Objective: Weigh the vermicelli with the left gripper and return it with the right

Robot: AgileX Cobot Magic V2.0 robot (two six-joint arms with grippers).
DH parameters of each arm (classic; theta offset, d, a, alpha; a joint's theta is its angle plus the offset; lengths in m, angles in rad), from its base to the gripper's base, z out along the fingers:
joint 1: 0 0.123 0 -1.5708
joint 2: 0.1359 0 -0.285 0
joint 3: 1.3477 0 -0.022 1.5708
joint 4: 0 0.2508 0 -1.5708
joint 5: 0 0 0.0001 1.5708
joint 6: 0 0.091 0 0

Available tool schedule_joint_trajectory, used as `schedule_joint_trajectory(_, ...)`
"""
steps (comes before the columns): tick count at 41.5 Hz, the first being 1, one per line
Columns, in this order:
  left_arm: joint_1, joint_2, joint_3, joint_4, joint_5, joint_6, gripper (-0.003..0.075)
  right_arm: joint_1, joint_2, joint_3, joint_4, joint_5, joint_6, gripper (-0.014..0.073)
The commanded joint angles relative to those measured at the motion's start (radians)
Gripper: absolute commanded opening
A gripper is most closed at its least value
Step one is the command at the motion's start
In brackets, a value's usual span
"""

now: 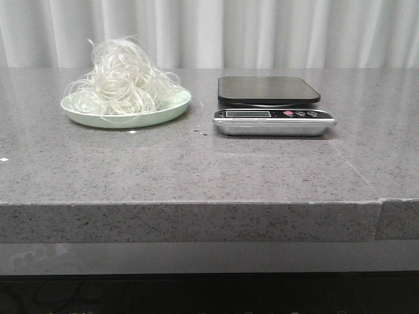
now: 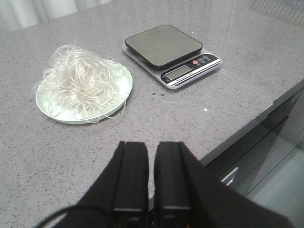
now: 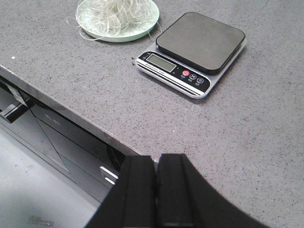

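You see the vermicelli (image 1: 124, 82) heaped on the pale green plate (image 1: 167, 113), just left of the scale (image 1: 273, 114) on the table (image 1: 196, 170). Your left end effector (image 2: 152, 178) and right end effector (image 3: 156, 187) hang back, fingers nearly together, holding nothing.

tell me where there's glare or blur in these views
Front view: small bright glints on the countertop near the plate, scale display washed pale. Left wrist view: sheen on the far counter, left tool blurred. Right wrist view: even light, no glare.
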Motion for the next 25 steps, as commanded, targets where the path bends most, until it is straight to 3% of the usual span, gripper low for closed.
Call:
schedule_joint_trajectory(1, 0.001, 0.007, -0.024, 0.0, -0.078, -0.012, 0.0142, -0.008, 0.008, -0.022, -0.011, -0.056, 0.001, 0.0159)
schedule_joint_trajectory(25, 0.023, -0.016, -0.016, -0.003, -0.081, -0.012, 0.0142, -0.008, 0.008, -0.022, -0.011, -0.056, 0.001, 0.0159)
